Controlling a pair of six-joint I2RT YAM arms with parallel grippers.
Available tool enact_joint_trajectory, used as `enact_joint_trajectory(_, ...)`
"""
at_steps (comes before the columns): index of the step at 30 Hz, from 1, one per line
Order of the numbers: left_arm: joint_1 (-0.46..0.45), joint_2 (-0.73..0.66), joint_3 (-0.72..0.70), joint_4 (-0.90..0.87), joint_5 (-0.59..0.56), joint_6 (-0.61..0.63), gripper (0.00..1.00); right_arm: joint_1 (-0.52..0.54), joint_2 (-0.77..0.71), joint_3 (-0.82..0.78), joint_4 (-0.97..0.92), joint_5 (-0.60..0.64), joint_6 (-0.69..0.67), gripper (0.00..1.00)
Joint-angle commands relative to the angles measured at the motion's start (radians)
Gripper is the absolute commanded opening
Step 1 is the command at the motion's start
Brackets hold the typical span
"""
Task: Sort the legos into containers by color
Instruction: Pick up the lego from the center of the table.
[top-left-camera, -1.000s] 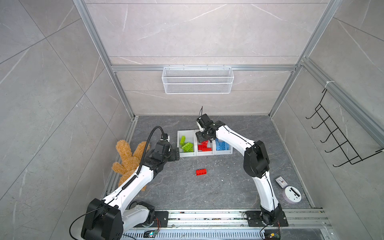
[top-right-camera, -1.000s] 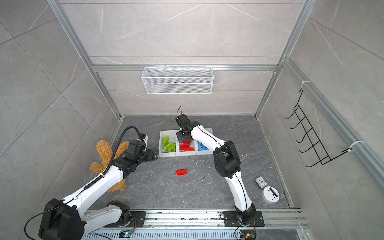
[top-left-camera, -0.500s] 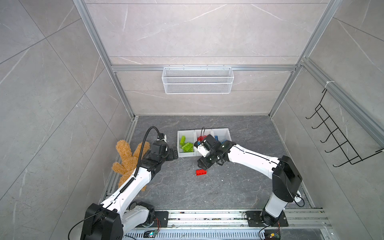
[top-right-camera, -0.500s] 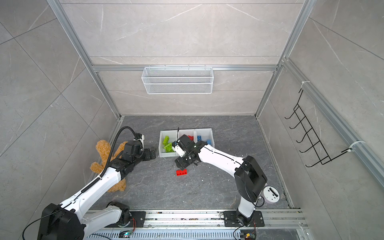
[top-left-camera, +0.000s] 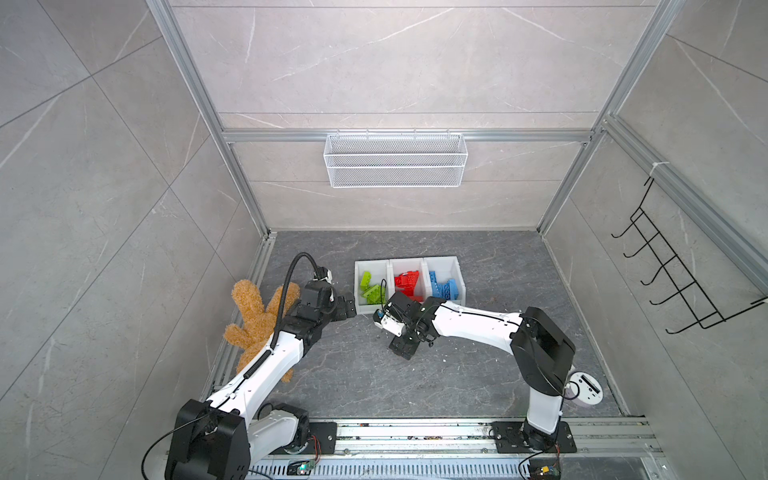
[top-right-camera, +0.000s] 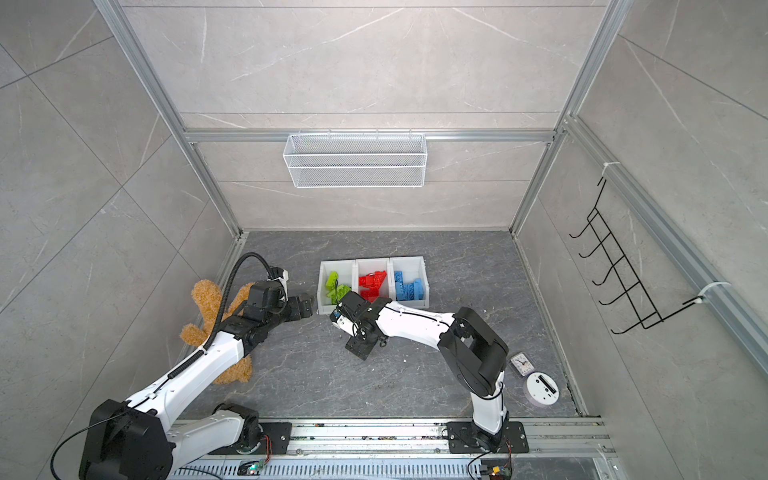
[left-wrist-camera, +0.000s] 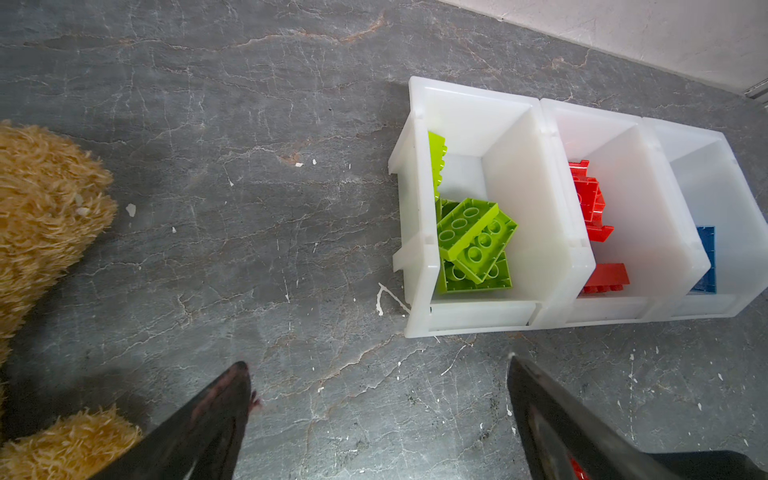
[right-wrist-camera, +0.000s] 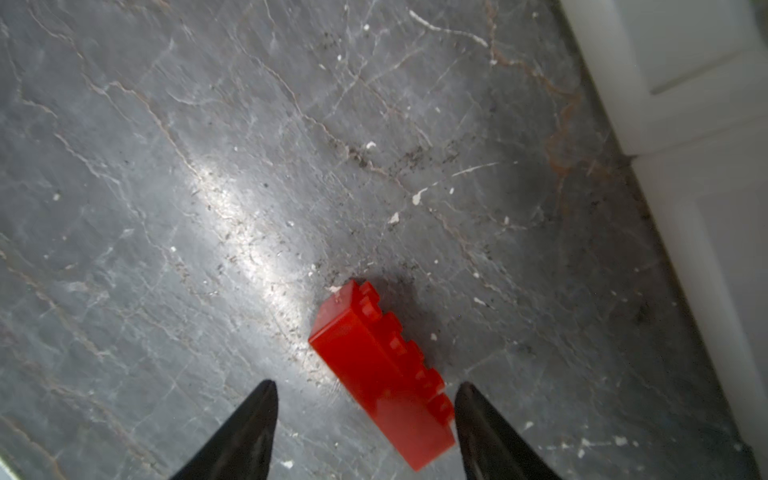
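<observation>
1. A tan plush toy (top-left-camera: 257, 316) lies by the left edge of the bench (top-left-camera: 478, 374), partly under the left arm
2. The left end effector (left-wrist-camera: 378, 370) hangs with its jaws spread wide and nothing between them, over bare bench just in front of the left front corner of the containers (top-left-camera: 390, 266)
3. These three white open bins, joined in a row, sit toward the far edge, about midway across. The left bin holds lime green bricks (left-wrist-camera: 473, 245), chunky and studded, piled at angles with one standing against the wall. The middle bin holds red bricks (top-left-camera: 407, 282) and the right bin blue bricks (top-left-camera: 444, 286)
4. The right end effector (right-wrist-camera: 365, 386) is low near the bench's middle, just in front of the bins, jaws partly open and gripping nothing. Between its fingers lies a single red brick (right-wrist-camera: 382, 374): glossy, long, rectangular, on its side with a row of studs facing sideways. Both top views hide it beneath the end effector
5. A small clock (top-right-camera: 523, 365) and a round white device (top-right-camera: 540, 388) rest near the right front corner
</observation>
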Motion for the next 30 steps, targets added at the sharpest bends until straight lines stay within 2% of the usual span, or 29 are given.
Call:
enact_joint_trajectory(1, 0.008, -0.017, 0.000, 0.022, -0.006, -0.006, 0.98, 0.009, 0.037, 0.040, -0.019, 0.003, -0.041, 0.69)
enact_joint_trajectory(7, 0.011, -0.033, -0.004, 0.022, -0.011, -0.010, 0.98, 0.011, 0.078, 0.055, -0.040, 0.020, -0.037, 0.58)
enact_joint_trajectory(17, 0.011, -0.036, -0.001, 0.015, -0.017, -0.008, 0.98, 0.013, -0.007, 0.013, -0.008, 0.082, 0.062, 0.32)
enact_joint_trajectory(21, 0.011, -0.028, -0.001, 0.014, -0.022, -0.007, 0.99, -0.001, -0.086, 0.031, -0.019, 0.099, 0.109, 0.28)
enact_joint_trajectory(25, 0.012, -0.017, 0.002, 0.015, -0.022, -0.006, 0.99, -0.074, -0.153, 0.121, -0.084, 0.092, 0.167, 0.27)
enact_joint_trajectory(30, 0.012, -0.016, -0.001, 0.018, -0.025, -0.001, 0.99, -0.189, -0.092, 0.247, -0.123, 0.123, 0.215, 0.29)
